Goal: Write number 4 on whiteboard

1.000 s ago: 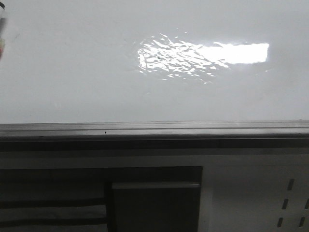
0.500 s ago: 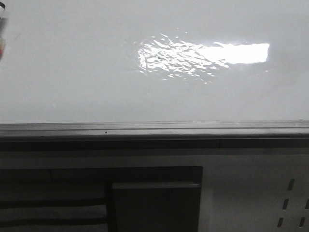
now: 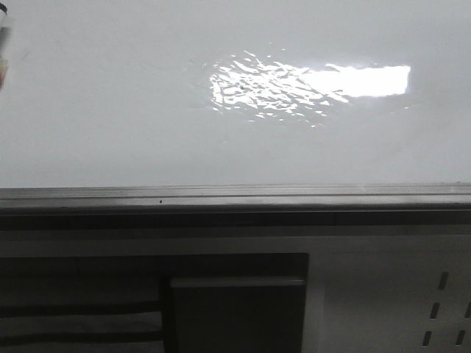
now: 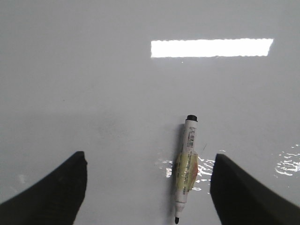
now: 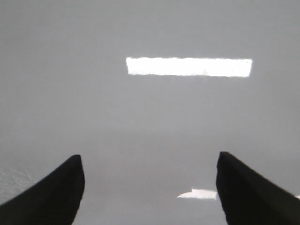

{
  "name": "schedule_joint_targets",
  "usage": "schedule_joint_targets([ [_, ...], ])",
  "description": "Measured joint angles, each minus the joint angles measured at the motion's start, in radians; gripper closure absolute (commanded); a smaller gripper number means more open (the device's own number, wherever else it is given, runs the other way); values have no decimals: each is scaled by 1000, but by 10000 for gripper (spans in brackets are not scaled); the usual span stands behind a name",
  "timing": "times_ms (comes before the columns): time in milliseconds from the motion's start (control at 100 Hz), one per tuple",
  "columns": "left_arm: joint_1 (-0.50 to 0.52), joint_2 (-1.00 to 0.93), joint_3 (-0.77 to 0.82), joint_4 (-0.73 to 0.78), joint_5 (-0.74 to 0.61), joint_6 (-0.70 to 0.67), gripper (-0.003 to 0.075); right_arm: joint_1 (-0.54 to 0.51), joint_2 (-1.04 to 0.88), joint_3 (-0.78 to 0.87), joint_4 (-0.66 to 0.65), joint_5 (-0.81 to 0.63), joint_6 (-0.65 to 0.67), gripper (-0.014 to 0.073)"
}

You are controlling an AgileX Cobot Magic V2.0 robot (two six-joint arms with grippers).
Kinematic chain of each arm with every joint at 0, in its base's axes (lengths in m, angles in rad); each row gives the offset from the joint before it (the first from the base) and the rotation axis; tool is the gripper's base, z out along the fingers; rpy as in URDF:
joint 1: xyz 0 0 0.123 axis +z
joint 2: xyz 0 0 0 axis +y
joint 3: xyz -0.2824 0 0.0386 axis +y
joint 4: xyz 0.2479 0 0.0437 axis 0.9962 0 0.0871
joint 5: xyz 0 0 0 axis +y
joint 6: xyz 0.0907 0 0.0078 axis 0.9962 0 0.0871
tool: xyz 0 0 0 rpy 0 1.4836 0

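The left gripper hangs above the whiteboard with its two dark fingers spread wide and nothing between them in contact. A marker lies flat on the board in the gap, closer to one finger than the other, touching neither; bare board shows on both sides of it. The right gripper is likewise spread wide over plain board, holding nothing. In the front view the whiteboard stretches wide with a bright rectangular reflection, bounded at its near edge by a grey metal rail; the marker barely shows at the far left edge. No written digit is visible on the board.
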Motion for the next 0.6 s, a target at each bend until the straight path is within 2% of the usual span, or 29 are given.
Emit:
schedule_joint_targets([
  [130,0,48,0,-2,-8,0,206,0,0,0,0,0,0,71],
  [300,-7,166,-2,-2,14,73,206,0,0,0,0,0,0,71],
  [600,-146,435,-46,6,9,95,207,0,0,0,0,2,0,71],
])
